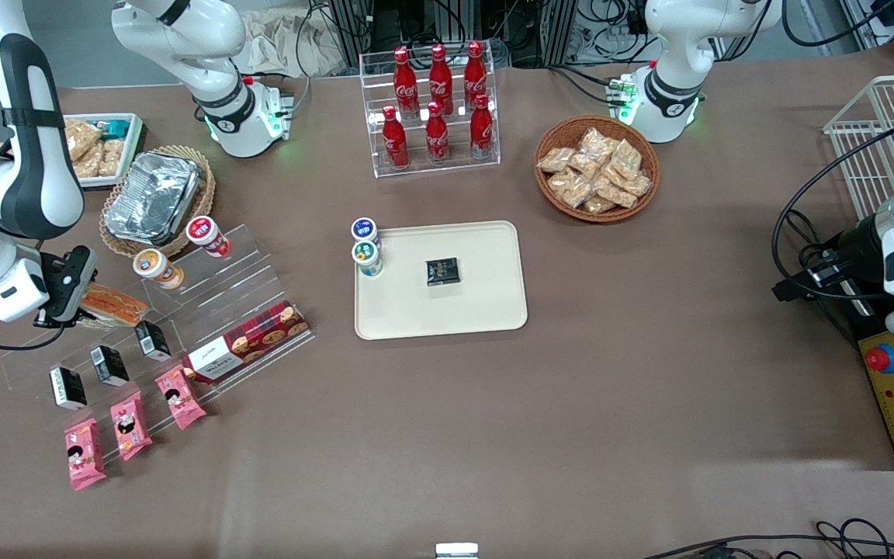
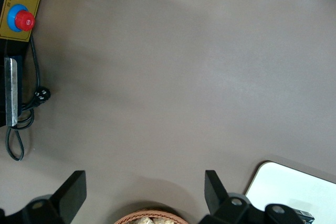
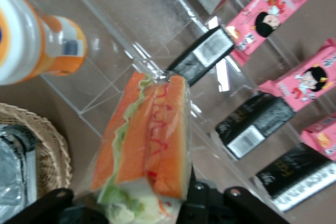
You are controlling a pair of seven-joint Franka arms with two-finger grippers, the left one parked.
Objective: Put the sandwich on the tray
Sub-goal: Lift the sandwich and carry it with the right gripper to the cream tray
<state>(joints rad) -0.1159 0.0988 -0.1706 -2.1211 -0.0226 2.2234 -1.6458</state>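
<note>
The tool (image 1: 67, 299) is gripping the wrapped sandwich (image 1: 112, 303) at the clear display stand (image 1: 206, 295), toward the working arm's end of the bench; carrying it to the cream tray (image 1: 486, 310), well apart, is remaining

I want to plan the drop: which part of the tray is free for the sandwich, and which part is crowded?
The tray is bare along its edge nearest the front camera and at its end toward the parked arm. A black packet lies mid-tray, and two cups crowd one corner. The gripper is at the sandwich on the acrylic stand.
</note>
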